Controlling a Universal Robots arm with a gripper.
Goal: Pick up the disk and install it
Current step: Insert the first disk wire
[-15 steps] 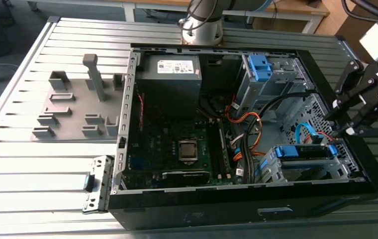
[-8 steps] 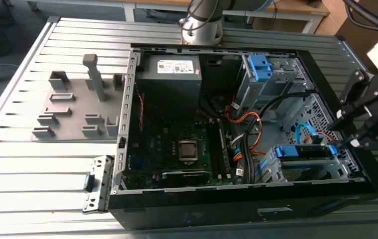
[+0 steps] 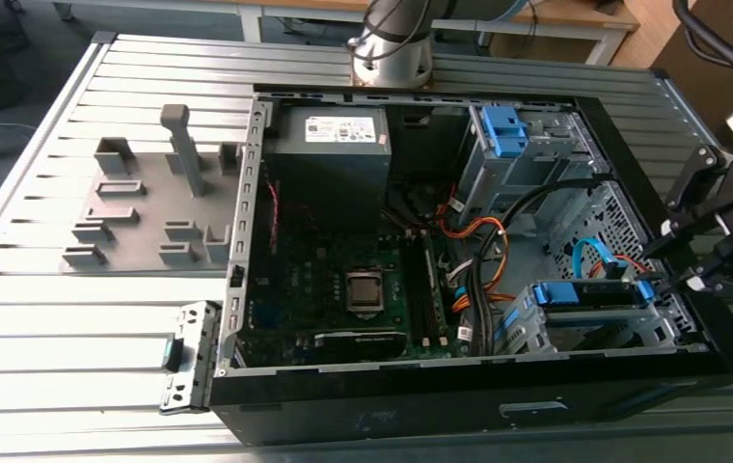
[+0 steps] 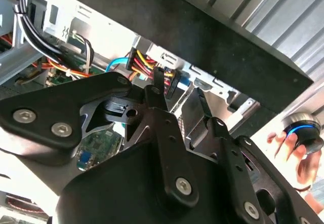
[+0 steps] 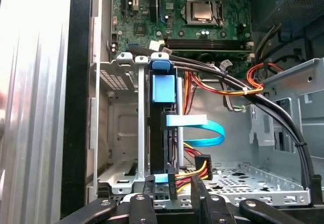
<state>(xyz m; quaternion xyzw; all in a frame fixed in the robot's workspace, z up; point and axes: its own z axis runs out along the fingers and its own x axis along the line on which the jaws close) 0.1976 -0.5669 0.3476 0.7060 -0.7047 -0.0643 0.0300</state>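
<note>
The disk (image 3: 592, 295) sits in the lower drive cage (image 3: 598, 333) of the open computer case, at the exterior view's right. In the first wrist view the disk (image 5: 163, 89) stands on edge in its blue caddy between the cage's metal rails. My gripper (image 3: 675, 265) hangs over the case's right rim, at the disk's outer end. Its two black fingers (image 5: 148, 183) straddle the caddy's end with a gap on one side, so the gripper (image 5: 172, 182) is open. In the second wrist view the gripper (image 4: 178, 86) points at the bundle of cables.
A blue flat cable (image 5: 205, 127) and red-yellow power wires (image 5: 195, 171) lie beside the disk. A grey power supply (image 3: 328, 145) and an upper cage with a blue bracket (image 3: 502, 130) fill the case's far side. A grey fixture plate (image 3: 148, 212) lies on the table's left. A hand (image 4: 288, 148) holds a round device (image 4: 304, 130).
</note>
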